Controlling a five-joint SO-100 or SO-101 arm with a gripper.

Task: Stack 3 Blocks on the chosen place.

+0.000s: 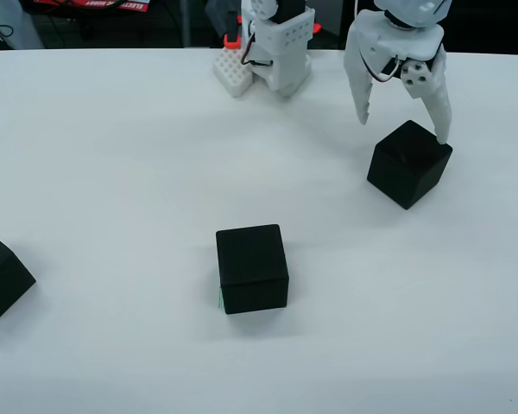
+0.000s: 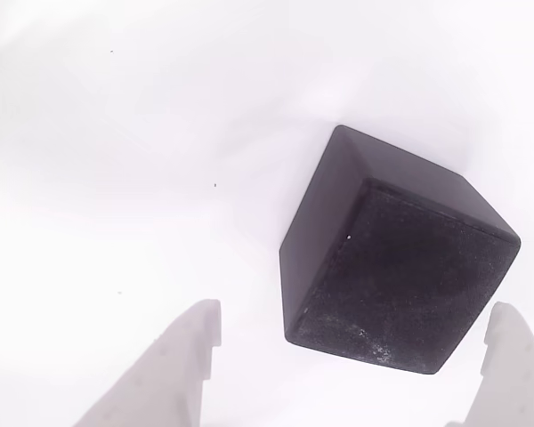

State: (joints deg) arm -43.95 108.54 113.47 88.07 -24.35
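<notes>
The gripper (image 1: 401, 129) hung spread wide over the block (image 1: 409, 164) near the table's (image 1: 112, 155) far right edge, holding nothing, probably lining up a grab, since another cube (image 1: 252, 267) already covered the green patch (image 1: 220, 299) mid-table and the third (image 1: 2, 276) sat at the left edge.

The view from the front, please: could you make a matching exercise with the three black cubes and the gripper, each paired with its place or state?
Column 1:
1. middle cube
2. cube at the left edge
3. cube at the upper right
4. gripper

Column 2:
A. open, above a cube
B. partly cut off by the frame
C. covers a green patch
D. under the open fingers

Pairs: 1-C, 2-B, 3-D, 4-A
</notes>
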